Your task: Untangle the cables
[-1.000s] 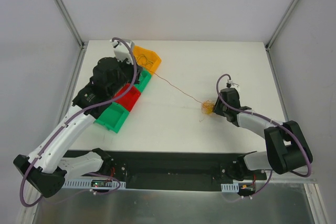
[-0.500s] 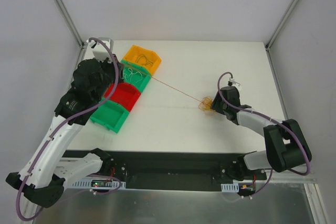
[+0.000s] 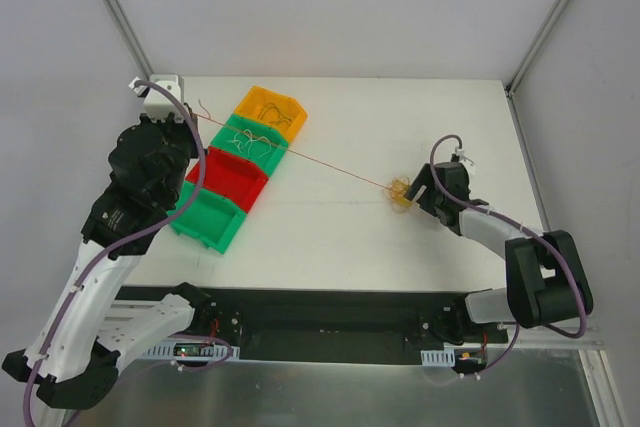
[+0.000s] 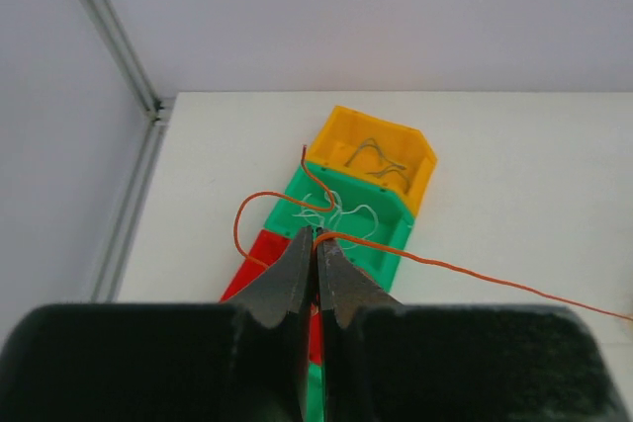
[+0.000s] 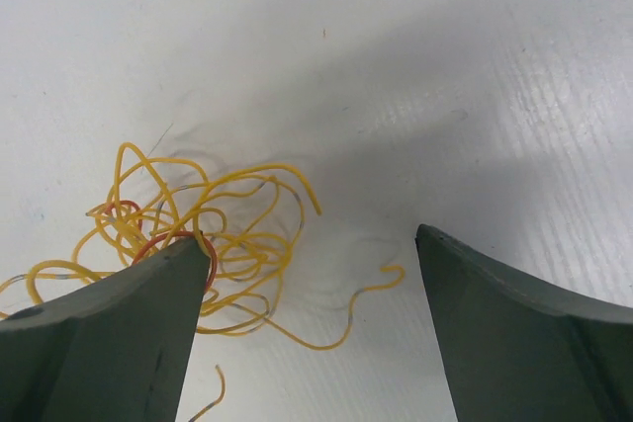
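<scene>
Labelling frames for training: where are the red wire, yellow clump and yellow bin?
red wire (image 4: 475, 273), left wrist view, taut stretch.
yellow clump (image 5: 226, 234), right wrist view, central loops.
yellow bin (image 3: 285, 102), top view, far wall.

A white desk (image 3: 400, 237) fills mid-frame. Toward its left, four bins touch in a diagonal row: orange bin (image 3: 290, 107) uppermost, upper green bin (image 3: 277, 152), red bin (image 3: 235, 187), lower green bin (image 3: 215, 227).

White table (image 3: 330, 237) enclosed by plain grey walls (image 3: 330, 7) and metal posts (image 3: 120, 17).
</scene>
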Controlling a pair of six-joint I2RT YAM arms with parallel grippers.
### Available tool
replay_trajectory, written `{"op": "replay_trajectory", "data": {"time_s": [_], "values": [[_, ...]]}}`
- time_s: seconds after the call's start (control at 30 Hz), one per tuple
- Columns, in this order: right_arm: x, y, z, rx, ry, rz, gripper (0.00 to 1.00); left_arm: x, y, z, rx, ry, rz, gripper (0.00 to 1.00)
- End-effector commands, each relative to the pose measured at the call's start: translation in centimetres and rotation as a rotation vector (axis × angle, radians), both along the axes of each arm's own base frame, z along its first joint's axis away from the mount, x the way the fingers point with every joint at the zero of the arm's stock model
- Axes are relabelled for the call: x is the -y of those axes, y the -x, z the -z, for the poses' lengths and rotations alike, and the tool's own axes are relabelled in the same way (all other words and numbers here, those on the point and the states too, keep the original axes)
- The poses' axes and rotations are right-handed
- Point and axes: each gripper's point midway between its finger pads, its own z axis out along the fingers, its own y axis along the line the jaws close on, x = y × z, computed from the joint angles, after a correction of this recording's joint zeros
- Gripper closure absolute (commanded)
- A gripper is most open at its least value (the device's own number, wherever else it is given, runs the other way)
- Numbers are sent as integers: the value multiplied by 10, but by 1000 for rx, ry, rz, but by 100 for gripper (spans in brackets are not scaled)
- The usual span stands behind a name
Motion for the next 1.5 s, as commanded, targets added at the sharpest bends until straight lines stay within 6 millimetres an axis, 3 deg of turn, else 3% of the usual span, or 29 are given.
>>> {"op": "replay_trajectory", "data": {"time_s": [0.0,0.1,0.37,0.47,0.8,0.9,1.07,1.17,1.27,1.37,1.47], "values": [[23,15,6,-35,49,45,9,-56,2,-44,109,-125,-274,100],[27,14,-4,29,41,52,3,-63,-1,-32,81,-149,-306,100],[46,19,-20,163,-61,117,1,-95,-11,12,-17,-90,-398,100],[36,17,-29,267,-215,56,0,-95,-17,34,-65,-20,-367,100],[-10,13,-76,492,-388,-225,4,-35,-48,121,-287,392,-59,100],[-16,12,-86,531,-400,-268,4,-10,-54,126,-310,465,66,100],[-11,14,-61,389,-273,-242,4,41,-50,132,-400,561,354,100],[1,16,-51,311,-133,-191,4,51,-45,129,-415,577,426,100],[-15,11,-61,337,-61,-277,1,59,-38,123,-404,578,486,100],[-18,6,-63,290,144,-301,1,63,-33,121,-412,588,518,100],[-20,3,-60,154,258,-337,1,68,-29,126,-433,602,534,100]]}}
